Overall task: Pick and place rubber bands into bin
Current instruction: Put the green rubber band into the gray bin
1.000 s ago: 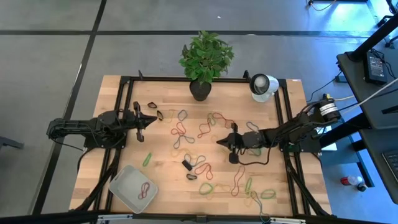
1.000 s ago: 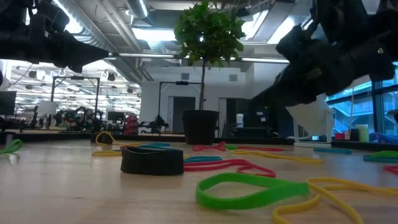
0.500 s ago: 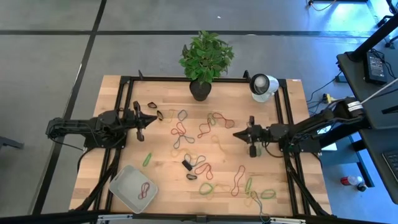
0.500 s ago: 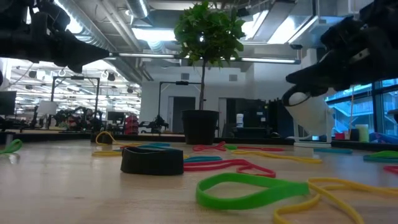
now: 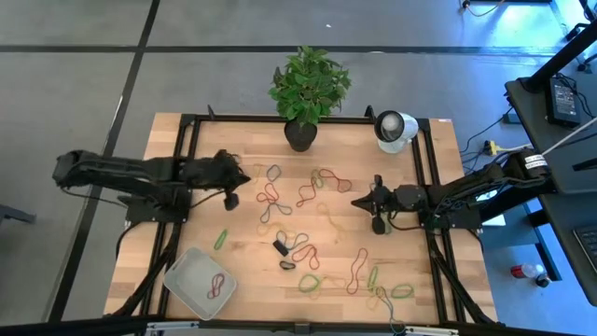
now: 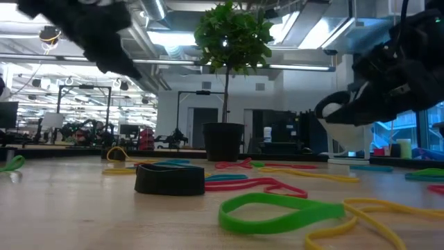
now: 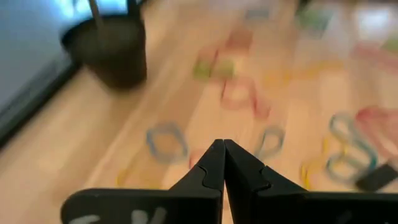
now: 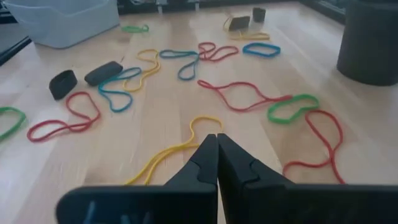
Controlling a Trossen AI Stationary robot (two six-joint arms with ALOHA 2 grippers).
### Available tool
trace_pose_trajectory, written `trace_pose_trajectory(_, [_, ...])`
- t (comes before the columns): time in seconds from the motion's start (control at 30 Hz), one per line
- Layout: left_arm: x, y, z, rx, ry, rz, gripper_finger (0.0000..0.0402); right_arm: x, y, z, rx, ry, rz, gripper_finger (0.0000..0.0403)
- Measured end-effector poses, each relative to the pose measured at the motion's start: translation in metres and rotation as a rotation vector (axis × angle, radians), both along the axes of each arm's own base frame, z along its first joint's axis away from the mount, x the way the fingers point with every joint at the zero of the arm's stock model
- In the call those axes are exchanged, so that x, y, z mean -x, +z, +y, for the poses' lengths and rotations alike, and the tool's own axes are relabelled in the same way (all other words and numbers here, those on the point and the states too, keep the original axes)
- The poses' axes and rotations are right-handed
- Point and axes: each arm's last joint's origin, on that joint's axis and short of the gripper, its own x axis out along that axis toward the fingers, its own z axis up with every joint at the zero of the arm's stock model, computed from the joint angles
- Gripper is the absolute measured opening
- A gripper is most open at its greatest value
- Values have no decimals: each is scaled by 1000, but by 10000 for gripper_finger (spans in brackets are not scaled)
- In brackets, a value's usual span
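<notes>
**Ana:** Wooden surface, plant pot at the far edge, and rubber bands strewn across its middle. Where's the bin?

**Ben:** Near the front left corner. That bin is a pale tray with one red band already lying in it.

**Ana:** And the pincers?

**Ben:** Left pincer hovers above the far left part of the scatter, fingers pressed together, holding nothing. Right pincer hangs over the right side, also closed and empty.

**Ana:** Which arm is nearer to a band?

**Ben:** Right one, I'd judge. A blue loop lies just beside the left arm's tip, toward the middle of the surface, and a tangle of red and blue bands sits a little nearer the front. The bin is also on that arm's side.

**Ana:** And on the right?

**Ben:** A yellow band stretches away just ahead of its tip, long axis slanting across the line of the fingers. Either pincer would need to open before going down.
</notes>
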Motion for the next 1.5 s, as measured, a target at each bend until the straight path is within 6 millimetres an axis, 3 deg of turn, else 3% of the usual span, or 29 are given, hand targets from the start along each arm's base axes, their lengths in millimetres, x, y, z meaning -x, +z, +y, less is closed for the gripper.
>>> trace_pose_trajectory(0.13, [-26, 4, -7, 81, 47, 282, 5, 1, -3, 0, -39, -15, 28, 5])
trace_pose_trajectory(0.3, [-50, 4, -20, 226, 202, 470, 18, 4, -9, 0, -72, -34, 97, 6])
trace_pose_trajectory(0.53, [-51, -17, -49, 446, 448, 668, 72, 6, -15, -1, -113, -58, 152, 3])
trace_pose_trajectory(0.73, [-53, -30, -69, 494, 584, 699, 141, 8, -17, 0, -129, -32, 170, 7])
trace_pose_trajectory(0.9, [-55, -42, -79, 525, 676, 739, 176, 8, -16, 0, -149, -28, 169, 3])
trace_pose_trajectory(1.23, [-59, -69, -98, 505, 716, 865, 182, 8, -16, 0, -152, -30, 167, 11])
trace_pose_trajectory(1.5, [-63, -86, -101, 467, 750, 920, 182, 7, -15, 0, -132, -20, 156, 11])
